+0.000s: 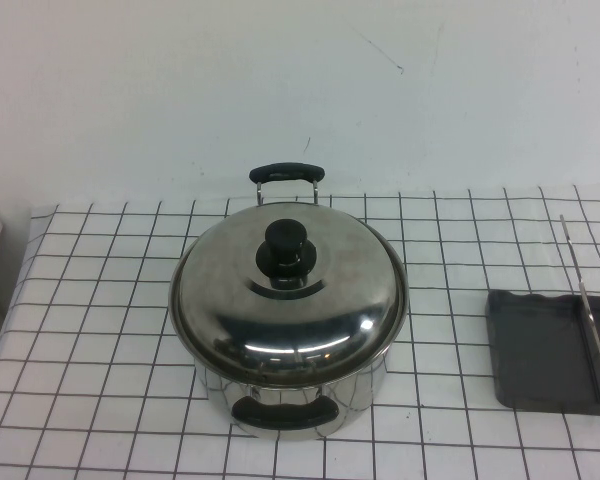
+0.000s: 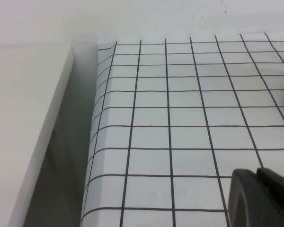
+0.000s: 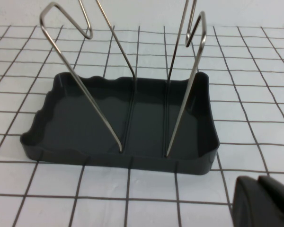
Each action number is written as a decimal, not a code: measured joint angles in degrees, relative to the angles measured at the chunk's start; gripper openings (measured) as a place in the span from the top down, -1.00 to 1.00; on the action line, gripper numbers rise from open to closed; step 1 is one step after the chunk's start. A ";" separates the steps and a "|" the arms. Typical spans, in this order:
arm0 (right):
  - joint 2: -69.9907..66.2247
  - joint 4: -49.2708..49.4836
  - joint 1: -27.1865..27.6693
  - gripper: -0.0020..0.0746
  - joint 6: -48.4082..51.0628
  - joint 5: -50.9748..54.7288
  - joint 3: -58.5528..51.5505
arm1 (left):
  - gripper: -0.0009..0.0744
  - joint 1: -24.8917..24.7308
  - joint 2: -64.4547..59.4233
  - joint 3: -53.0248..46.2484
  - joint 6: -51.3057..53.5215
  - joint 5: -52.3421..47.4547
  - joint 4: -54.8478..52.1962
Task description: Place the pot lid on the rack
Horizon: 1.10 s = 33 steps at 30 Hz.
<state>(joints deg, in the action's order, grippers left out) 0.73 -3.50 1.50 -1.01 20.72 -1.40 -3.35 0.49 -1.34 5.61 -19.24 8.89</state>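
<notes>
- Steel lid (image 1: 290, 290) sits closed on the pot (image 1: 300, 400), knob (image 1: 288, 246) upward, mid-counter (image 1: 100, 330).
- Rack (image 1: 540, 350) lies well to the right, cut off by the high view's edge; the right wrist view shows its whole tray, wire rods (image 3: 184, 94) upright.
- Left pincer (image 2: 260, 198) hovers over the counter's left edge; right pincer (image 3: 265, 201) is near the rack. Only a dark corner of each shows, but both are shut.

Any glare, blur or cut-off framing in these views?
High view: lid mirrors bright glare; rack cropped at the edge; no claws visible. Left wrist view: left claw blurred in corner. Right wrist view: right claw blurred, rack wires sharp.
</notes>
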 joint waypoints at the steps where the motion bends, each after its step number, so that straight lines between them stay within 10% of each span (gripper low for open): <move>1: 0.00 0.00 0.00 0.96 0.00 0.00 0.00 | 0.98 0.00 0.00 0.00 0.00 0.00 0.00; 23: 0.00 0.00 0.00 0.96 0.00 0.10 0.00 | 0.98 0.00 0.00 0.00 0.00 0.04 4.73; 33: 0.00 0.00 0.00 0.96 0.00 0.10 0.00 | 0.98 0.00 0.00 -0.21 -4.72 5.54 39.35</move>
<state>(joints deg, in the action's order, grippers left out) 0.73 -3.50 1.50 -1.01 20.82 -1.40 -3.35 0.49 -1.55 0.88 -13.70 48.24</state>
